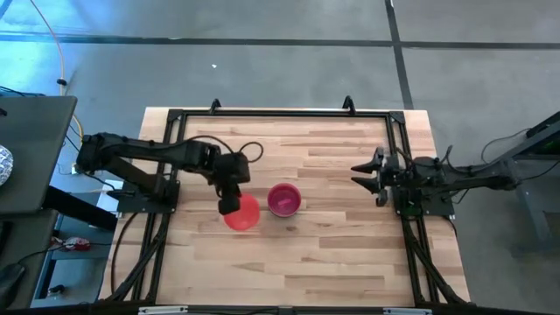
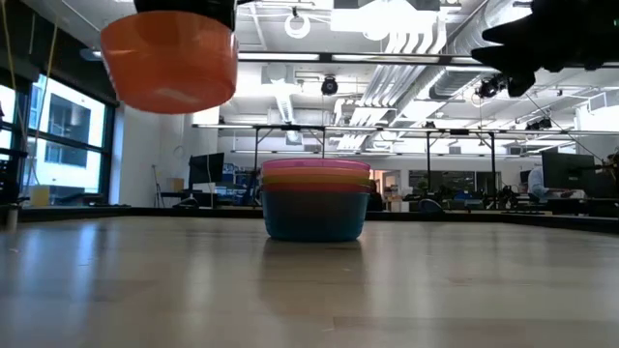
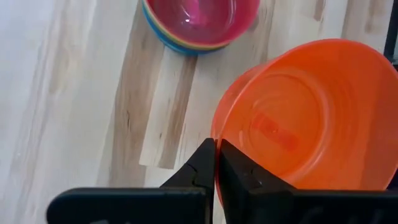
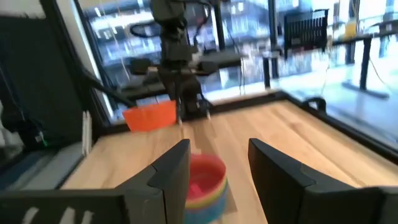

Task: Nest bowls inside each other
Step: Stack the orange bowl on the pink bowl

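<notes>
A red bowl (image 1: 244, 213) hangs from my left gripper (image 1: 229, 206), which is shut on it, lifted clear above the table left of the stack. In the low view the red bowl (image 2: 170, 62) floats high, upright. The stack of nested bowls (image 1: 284, 199) rests by its base on the table's middle, pink on top, with yellow, green and teal blue rims below (image 2: 315, 200). My right gripper (image 1: 369, 177) waits open at the table's right side, above the surface, its fingers (image 4: 217, 165) apart. My left gripper pinches the red bowl's rim (image 3: 217, 163) between its two fingers, one finger inside the bowl and one outside. The fingers come from above, pointing down. The bowl is lifted clear of the table, hanging upright beside and below the fingers.
A black frame (image 1: 280, 114) runs around the table's far and side edges. Bare wooden tabletop (image 1: 332, 254) lies near the front edge and between the stack and my right gripper.
</notes>
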`<state>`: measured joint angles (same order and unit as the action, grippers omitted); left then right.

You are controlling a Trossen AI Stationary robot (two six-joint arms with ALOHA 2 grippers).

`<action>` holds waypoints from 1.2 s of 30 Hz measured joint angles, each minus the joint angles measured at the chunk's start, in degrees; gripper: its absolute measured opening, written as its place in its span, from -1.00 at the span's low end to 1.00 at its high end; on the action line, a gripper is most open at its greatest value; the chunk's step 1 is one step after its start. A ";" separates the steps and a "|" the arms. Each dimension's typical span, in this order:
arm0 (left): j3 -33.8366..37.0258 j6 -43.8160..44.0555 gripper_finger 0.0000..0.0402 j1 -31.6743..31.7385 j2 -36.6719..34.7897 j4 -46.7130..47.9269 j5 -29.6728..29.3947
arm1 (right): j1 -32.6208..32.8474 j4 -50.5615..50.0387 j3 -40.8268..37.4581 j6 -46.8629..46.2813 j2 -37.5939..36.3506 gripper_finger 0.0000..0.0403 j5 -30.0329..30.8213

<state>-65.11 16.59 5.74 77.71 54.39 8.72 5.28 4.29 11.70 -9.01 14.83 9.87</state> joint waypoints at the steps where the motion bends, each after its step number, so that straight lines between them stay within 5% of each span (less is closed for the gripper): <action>1: -0.66 0.20 -1.00 0.36 0.00 0.64 0.05 | 0.00 2.78 -1.89 0.05 -0.98 -0.23 -0.16; 11: -6.60 0.13 -1.00 3.76 3.09 5.66 -1.14 | 0.00 8.23 -8.20 1.81 -9.58 -0.23 -0.48; 36: -33.63 -7.48 -1.00 8.84 32.03 6.16 -0.68 | 0.02 4.53 -8.22 -0.18 -10.06 -0.23 -2.89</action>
<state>-98.75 9.11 14.58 109.75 60.55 8.04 5.30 8.83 3.49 -9.19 4.78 6.99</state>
